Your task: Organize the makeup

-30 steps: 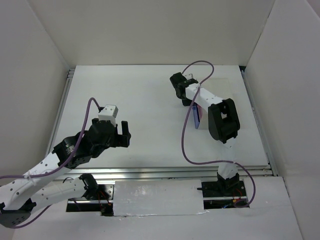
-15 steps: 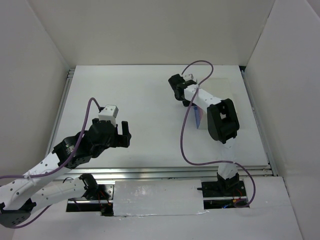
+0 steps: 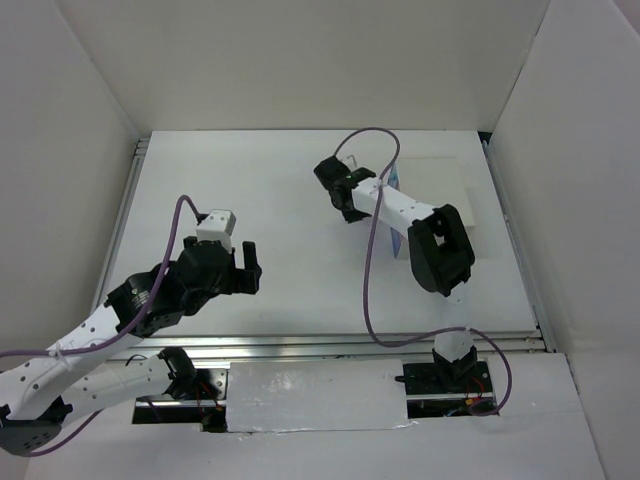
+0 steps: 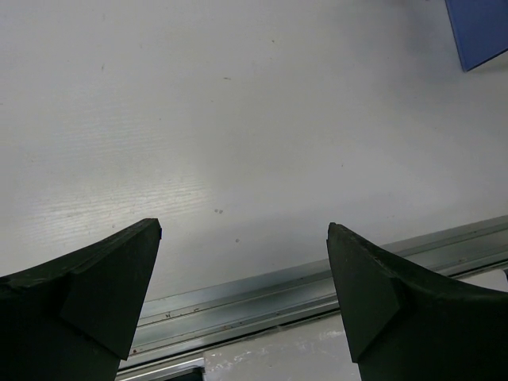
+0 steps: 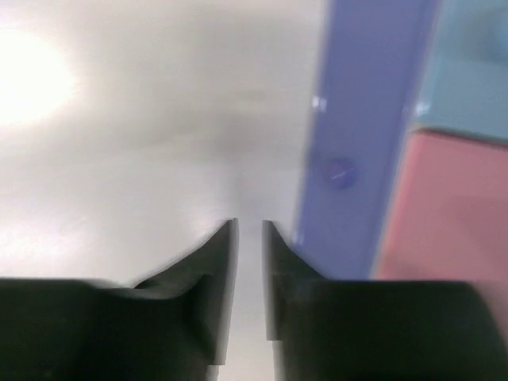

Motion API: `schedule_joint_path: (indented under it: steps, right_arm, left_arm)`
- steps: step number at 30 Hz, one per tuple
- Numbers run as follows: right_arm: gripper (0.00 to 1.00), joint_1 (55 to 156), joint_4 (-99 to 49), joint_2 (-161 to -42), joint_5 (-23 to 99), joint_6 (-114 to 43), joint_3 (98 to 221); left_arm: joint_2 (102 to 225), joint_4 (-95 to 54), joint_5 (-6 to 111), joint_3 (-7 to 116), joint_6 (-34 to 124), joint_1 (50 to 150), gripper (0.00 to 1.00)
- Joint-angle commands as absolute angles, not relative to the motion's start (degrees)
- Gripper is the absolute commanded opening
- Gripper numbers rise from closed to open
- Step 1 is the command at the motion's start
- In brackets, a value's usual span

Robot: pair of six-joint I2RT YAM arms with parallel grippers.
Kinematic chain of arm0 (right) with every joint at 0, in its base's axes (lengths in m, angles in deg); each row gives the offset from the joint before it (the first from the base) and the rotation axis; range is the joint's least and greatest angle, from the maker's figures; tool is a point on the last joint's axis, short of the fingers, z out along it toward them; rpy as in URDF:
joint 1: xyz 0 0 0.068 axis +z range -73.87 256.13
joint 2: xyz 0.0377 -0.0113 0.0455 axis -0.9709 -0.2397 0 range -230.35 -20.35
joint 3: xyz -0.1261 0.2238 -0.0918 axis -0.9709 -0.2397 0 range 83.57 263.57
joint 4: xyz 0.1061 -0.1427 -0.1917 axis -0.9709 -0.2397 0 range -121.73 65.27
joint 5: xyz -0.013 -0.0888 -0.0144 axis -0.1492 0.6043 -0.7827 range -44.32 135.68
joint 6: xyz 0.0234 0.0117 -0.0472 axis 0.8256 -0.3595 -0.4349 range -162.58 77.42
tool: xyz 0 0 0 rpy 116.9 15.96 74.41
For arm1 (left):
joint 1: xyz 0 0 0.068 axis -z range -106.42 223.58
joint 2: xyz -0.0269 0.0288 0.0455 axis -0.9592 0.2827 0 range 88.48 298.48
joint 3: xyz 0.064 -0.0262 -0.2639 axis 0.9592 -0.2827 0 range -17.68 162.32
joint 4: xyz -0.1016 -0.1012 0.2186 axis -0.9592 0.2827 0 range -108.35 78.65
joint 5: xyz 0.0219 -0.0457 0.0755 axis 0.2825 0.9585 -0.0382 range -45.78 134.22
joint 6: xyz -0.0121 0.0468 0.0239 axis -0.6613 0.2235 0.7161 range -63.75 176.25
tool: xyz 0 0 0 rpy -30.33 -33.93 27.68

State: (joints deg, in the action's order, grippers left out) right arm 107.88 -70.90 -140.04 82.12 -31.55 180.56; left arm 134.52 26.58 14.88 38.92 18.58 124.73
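None of the makeup shows in any view. My right gripper (image 3: 328, 178) hovers over the table just left of the white box (image 3: 450, 185). In the right wrist view its jaws (image 5: 249, 226) stand a narrow gap apart, with only bare table between them. The box's blue drawer front (image 5: 357, 135) is close on the right, with a pink drawer (image 5: 444, 214) beyond it. My left gripper (image 3: 245, 268) is high at the near left. It is wide open (image 4: 242, 230) and empty.
A metal rail (image 4: 317, 290) runs along the table's near edge, under the left fingers. A corner of the blue drawer (image 4: 480, 28) shows far off in the left wrist view. White walls (image 3: 90, 150) enclose the table on three sides.
My right gripper has swung left, away from the drawer box, and its jaws have parted slightly. The left arm has not moved.
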Motion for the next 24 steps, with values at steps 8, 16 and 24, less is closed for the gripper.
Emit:
schedule_joint_path:
  steps: [8, 16, 24]
  right_arm:
    - [1.00, 113.66, -58.93, -102.46, 62.64, -30.46, 169.80]
    - [1.00, 113.66, -66.81, -78.11, 71.68, -25.97, 165.22]
    - [1.00, 113.84, -79.66, -54.03, 76.54, -20.61, 163.81]
  left_arm:
    - [148.57, 29.91, 5.54, 49.28, 9.84, 118.08, 0.99]
    - [153.44, 30.51, 10.50, 68.15, 15.55, 99.86, 0.99]
    - [132.62, 35.71, -1.57, 62.07, 18.71, 99.68, 0.99]
